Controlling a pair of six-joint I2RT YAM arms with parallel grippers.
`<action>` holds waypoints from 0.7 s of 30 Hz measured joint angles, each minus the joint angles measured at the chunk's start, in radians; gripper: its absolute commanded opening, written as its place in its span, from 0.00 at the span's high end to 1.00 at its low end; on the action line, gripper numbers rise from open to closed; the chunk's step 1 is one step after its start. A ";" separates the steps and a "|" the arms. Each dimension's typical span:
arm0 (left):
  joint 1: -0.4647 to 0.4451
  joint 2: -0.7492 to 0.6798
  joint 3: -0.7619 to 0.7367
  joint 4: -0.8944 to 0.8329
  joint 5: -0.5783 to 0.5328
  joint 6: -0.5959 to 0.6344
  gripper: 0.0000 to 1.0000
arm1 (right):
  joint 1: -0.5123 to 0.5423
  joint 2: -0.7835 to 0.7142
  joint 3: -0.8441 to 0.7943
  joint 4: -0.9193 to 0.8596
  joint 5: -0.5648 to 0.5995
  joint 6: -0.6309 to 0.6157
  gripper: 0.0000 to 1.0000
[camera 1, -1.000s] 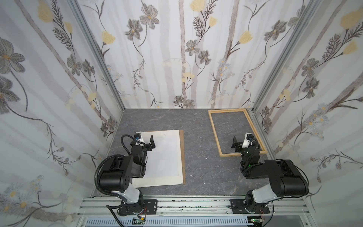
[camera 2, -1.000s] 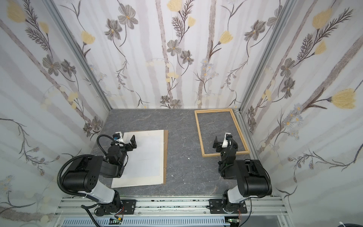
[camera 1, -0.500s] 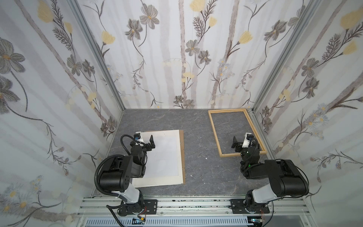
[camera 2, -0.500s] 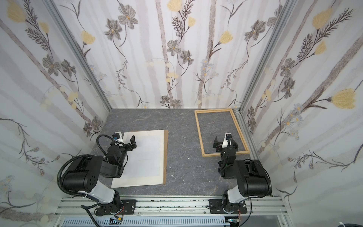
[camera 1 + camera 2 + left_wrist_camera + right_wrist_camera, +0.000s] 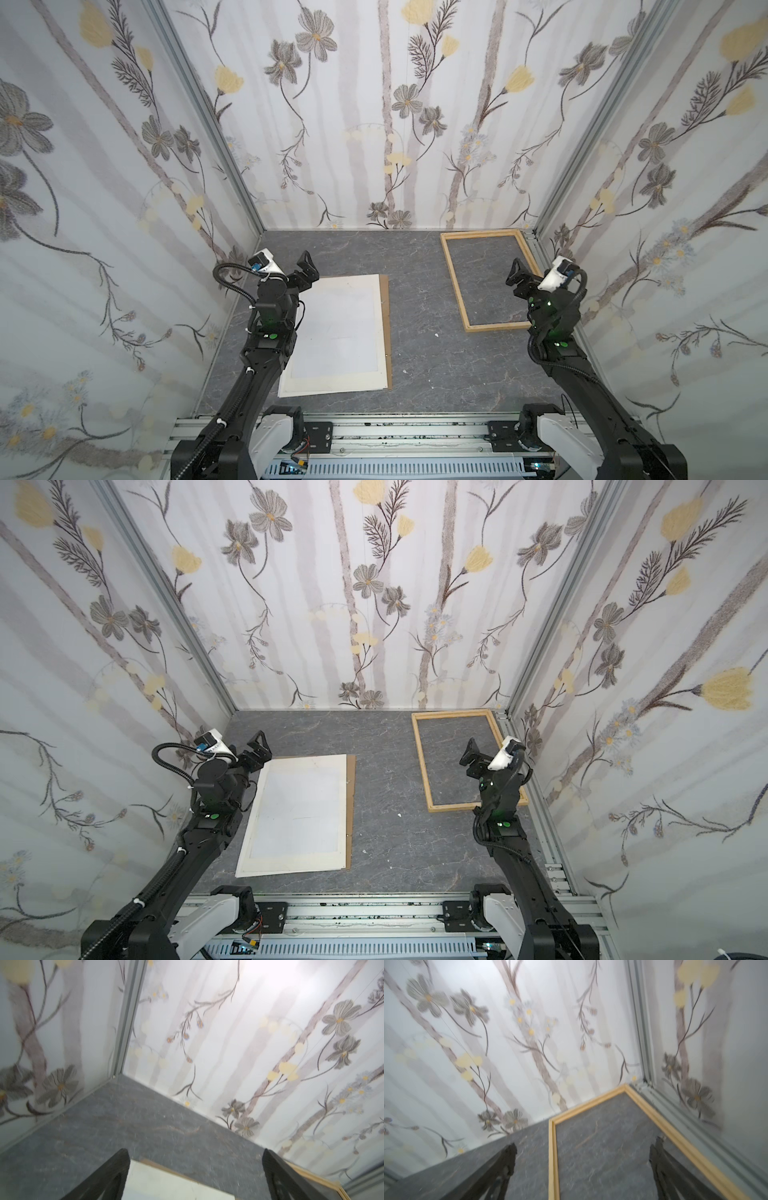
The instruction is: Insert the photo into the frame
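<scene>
1. Enclosure walls (image 5: 374,124): three upright white panels printed with grey and yellow flowers on pale trunks. They close the left, far and right sides.
2. Tabletop (image 5: 419,291): dark grey, marbled, flat.
3. Mounting rail (image 5: 415,436): silver aluminium, running along the near edge and carrying both arm bases.
4. Left arm (image 5: 266,332) and right arm (image 5: 552,328): black and jointed. Each reaches from the rail toward the far wall along its own side.
5. Backing panel (image 5: 387,324): brown hardboard lying flat, left of centre. Only a thin strip shows, along its right and far edges.
6. Photo (image 5: 336,332): a large rectangular paper sheet, plain white-cream side up, with a faint inner rectangle showing through. It lies flat on the backing panel, left of centre, well apart from the frame with bare table between them.
7. Frame (image 5: 455,282): a rectangle of thin pale wood strips, flat in the far right corner beside the right wall. Grey table shows through it.
8. Left gripper (image 5: 195,1165): black, jaws spread wide with nothing between them. It hangs above the photo's far left corner.
9. Right gripper (image 5: 583,1153): black, jaws spread wide and holding nothing. It hangs over the near right part of the frame.
10. White fleck (image 5: 436,333): tiny, lying on the table just near the frame's near left corner.
</scene>
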 measured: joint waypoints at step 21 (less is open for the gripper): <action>-0.067 -0.362 -0.010 -0.583 0.222 -0.029 0.00 | 0.147 0.386 0.449 -0.721 -0.108 -0.086 0.14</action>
